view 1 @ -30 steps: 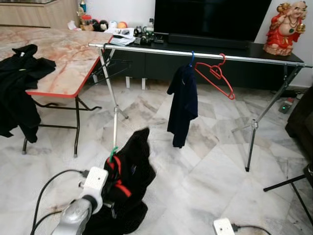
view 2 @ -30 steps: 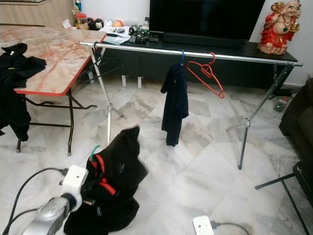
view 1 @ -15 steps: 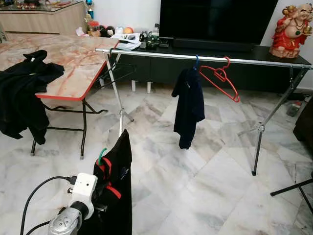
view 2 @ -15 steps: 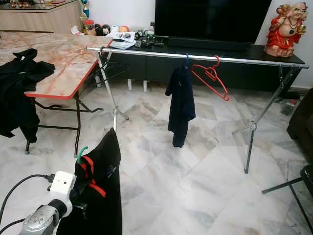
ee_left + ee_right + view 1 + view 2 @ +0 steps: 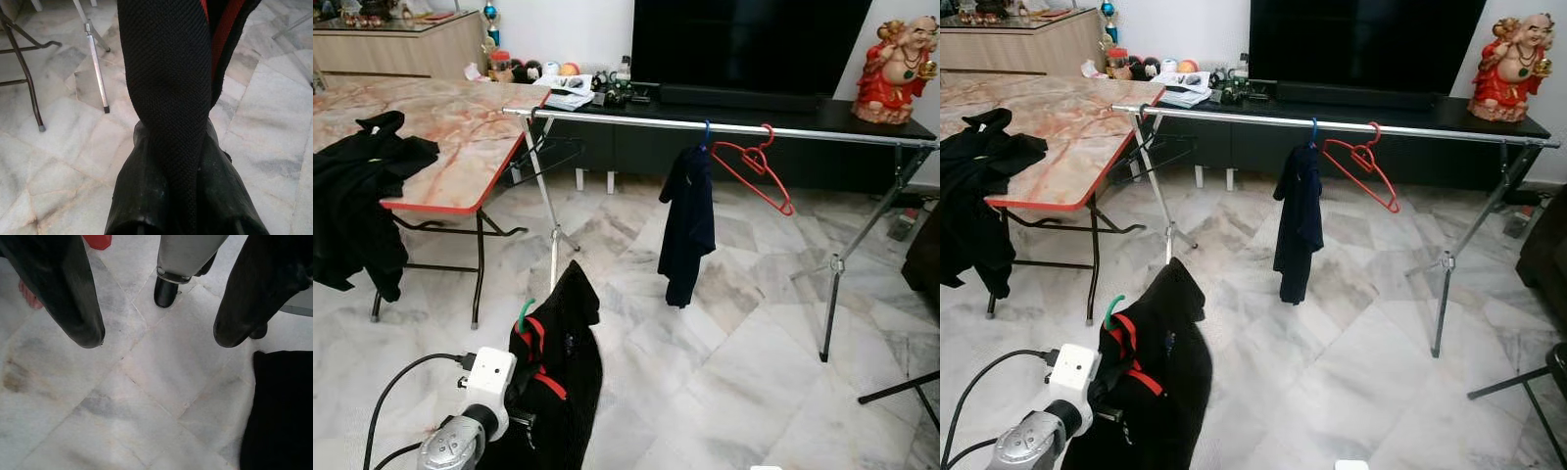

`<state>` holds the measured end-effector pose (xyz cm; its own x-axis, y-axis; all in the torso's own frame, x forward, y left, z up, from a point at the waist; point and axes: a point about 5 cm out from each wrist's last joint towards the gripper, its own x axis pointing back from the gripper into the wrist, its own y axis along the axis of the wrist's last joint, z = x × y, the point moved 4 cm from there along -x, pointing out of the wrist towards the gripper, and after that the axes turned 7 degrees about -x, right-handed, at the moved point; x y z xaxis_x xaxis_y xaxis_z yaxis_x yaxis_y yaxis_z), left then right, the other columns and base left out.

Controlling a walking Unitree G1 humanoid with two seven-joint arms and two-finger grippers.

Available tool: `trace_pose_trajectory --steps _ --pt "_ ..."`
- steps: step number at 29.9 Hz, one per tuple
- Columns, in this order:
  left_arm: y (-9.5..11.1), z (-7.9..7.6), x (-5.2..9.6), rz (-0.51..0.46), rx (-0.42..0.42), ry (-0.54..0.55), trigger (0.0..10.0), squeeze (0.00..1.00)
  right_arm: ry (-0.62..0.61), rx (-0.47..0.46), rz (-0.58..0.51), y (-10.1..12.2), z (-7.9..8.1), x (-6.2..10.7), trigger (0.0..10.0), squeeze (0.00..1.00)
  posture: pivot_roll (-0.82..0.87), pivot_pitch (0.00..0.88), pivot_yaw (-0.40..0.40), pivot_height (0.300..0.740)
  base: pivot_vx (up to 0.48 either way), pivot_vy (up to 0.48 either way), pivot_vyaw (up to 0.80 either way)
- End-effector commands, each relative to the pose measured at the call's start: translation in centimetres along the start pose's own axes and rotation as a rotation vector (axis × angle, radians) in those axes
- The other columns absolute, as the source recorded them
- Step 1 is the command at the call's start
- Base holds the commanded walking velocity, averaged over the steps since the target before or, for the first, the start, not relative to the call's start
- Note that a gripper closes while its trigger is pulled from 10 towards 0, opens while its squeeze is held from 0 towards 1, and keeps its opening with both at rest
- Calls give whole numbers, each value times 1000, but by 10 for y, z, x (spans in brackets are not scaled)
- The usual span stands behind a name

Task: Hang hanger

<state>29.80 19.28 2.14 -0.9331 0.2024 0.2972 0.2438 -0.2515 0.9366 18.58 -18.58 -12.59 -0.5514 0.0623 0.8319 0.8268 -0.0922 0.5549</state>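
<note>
1. A black garment (image 5: 357, 211) drapes over the bench (image 5: 460, 147) at ten o'clock
2. The left end effector (image 5: 178, 196) at seven o'clock is pinching a green-hooked hanger (image 5: 525, 315) carrying a black jacket (image 5: 563, 382)
3. Ahead at twelve, the rail (image 5: 724, 127) holds a navy garment (image 5: 688, 220) beside a bare red hanger (image 5: 754, 171)
4. The right end effector (image 5: 159, 340) hangs over the floor (image 5: 146, 396), fingers (image 5: 80, 308) spread
</note>
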Motion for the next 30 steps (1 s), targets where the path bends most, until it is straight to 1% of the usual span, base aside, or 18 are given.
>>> trace_pose_trajectory --steps 1,6,21,30 --pt "13 -1 -5 -39 -8 -12 10000 0 -2 3 6 -2 0 0 10000 0 23 0 5 740 326 0 0" --pt "15 -3 -8 -37 -12 -23 10000 0 -1 2 26 -8 1 1 10000 0 26 0 3 740 335 0 0" --pt "19 -2 -11 -39 -13 -29 10000 0 7 1 23 -7 1 1 10000 0 27 10 3 740 344 0 0" --pt "21 -2 -13 -42 -13 -32 10000 0 27 9 36 -10 5 1 10000 0 31 16 4 740 351 0 0"
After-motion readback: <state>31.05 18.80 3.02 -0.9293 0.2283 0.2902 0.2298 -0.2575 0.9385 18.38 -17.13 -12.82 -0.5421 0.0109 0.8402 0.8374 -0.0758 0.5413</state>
